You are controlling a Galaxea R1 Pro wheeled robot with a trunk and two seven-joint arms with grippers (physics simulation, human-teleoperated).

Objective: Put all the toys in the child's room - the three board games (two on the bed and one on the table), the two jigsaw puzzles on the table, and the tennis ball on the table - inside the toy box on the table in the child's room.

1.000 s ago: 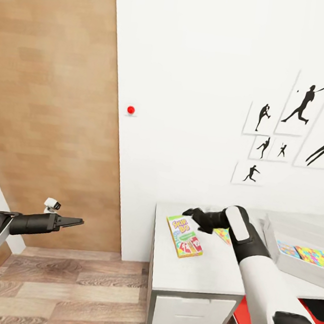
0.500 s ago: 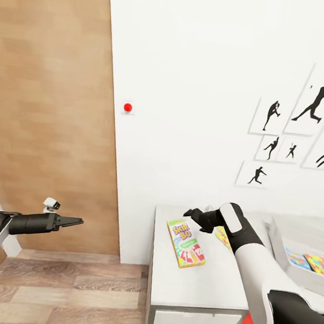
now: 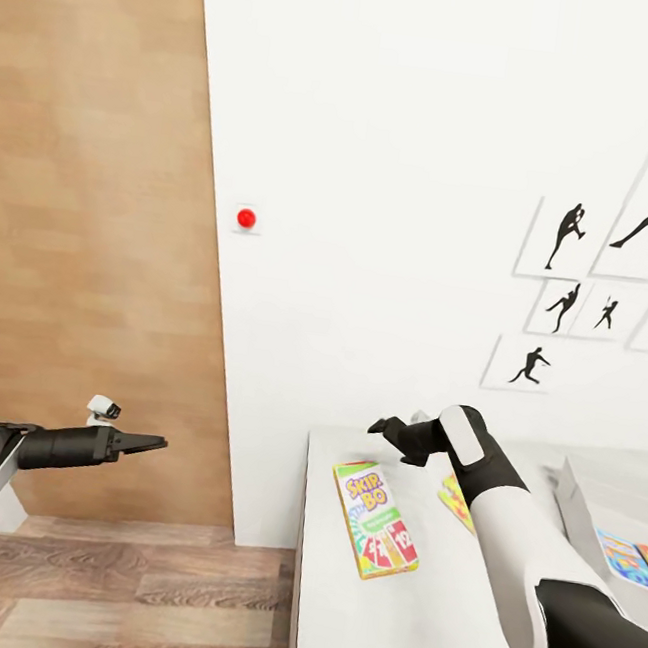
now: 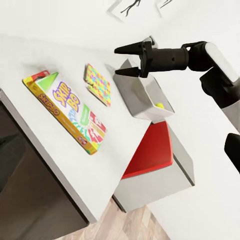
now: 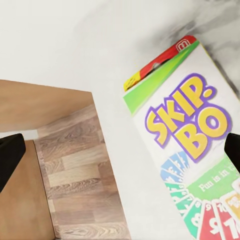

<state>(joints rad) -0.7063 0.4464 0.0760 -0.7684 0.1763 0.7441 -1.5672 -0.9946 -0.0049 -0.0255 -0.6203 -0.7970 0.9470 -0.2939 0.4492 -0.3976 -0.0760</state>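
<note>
Right tool [image 3: 390, 434] hangs wide open above the white counter [image 3: 392, 614]; left tool [image 3: 154, 443] is wide open by the brown door [image 3: 82, 236]. At 6 o'clock from the right tool, the green SKIP BO box [image 3: 374, 519] lies flat.

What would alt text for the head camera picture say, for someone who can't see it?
A flat green "SKIP BO" card box lies on a pale grey-white desk top, with the robot's open right gripper hovering just beyond it. The left gripper hangs over wood-plank floor beside a brown wooden door.
</note>
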